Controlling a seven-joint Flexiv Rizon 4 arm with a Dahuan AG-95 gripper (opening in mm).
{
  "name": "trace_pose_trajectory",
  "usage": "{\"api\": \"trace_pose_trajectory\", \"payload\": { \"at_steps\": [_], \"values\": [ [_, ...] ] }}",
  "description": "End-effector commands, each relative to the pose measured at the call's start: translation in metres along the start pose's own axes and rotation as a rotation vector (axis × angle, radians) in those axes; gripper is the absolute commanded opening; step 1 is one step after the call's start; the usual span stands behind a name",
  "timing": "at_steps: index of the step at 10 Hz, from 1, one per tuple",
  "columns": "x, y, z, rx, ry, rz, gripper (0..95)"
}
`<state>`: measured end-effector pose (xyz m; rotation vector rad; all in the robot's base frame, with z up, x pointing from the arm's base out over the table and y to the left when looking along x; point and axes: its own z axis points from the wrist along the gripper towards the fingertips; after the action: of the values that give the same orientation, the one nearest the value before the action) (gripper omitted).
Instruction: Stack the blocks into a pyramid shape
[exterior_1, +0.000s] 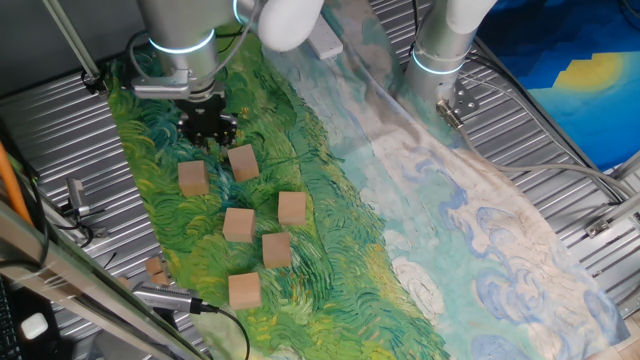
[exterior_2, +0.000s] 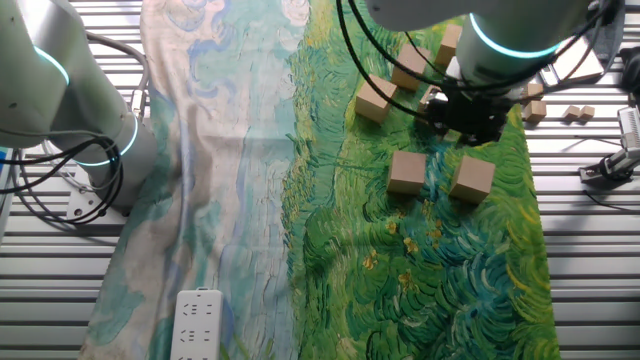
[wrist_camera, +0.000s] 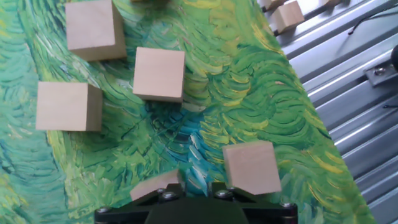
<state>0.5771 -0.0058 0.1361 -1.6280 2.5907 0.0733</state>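
Now we see our gripper (exterior_1: 208, 124) above the cloth (exterior_1: 330, 215), holding nothing | jaw gap: cannot tell | six blocks (exterior_1: 239, 224) unstacked, spread toward 5 o'clock of it.

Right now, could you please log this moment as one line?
stage: pre-grasp | hand: above cloth, holding nothing | blocks: six, scattered, none stacked

The blocks (exterior_1: 239, 224) look like plain light wood, smooth and matt, with no paint. They sit on a soft cloth (exterior_1: 330, 200) printed with swirly green and blue paint strokes. The tabletop (exterior_2: 590, 260) under it is ridged grey metal with a dull shine. The gripper (exterior_1: 208, 128) looks like black matt metal.
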Motion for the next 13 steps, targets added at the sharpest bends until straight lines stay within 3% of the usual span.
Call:
{"api": "trace_pose_trajectory", "payload": {
  "at_steps": [1, 3, 4, 7, 8, 9, 10, 11, 13],
  "values": [
    [0.002, 0.0, 0.015, -0.002, 0.022, -0.058, 76.0],
    [0.002, 0.002, 0.022, -0.001, 0.026, -0.077, 76.0],
    [0.001, 0.005, 0.025, 0.0, 0.029, -0.078, 95.0],
    [0.001, 0.026, 0.036, 0.021, 0.054, -0.078, 95.0],
    [0.001, 0.029, 0.038, 0.027, 0.049, -0.086, 95.0],
    [0.003, 0.032, 0.043, 0.031, 0.041, -0.097, 76.0],
    [0.005, 0.035, 0.047, 0.036, 0.04, -0.1, 76.0],
    [0.005, 0.036, 0.049, 0.039, 0.039, -0.106, 95.0],
    [0.006, 0.037, 0.055, 0.038, 0.035, -0.117, 95.0]
  ]
}}
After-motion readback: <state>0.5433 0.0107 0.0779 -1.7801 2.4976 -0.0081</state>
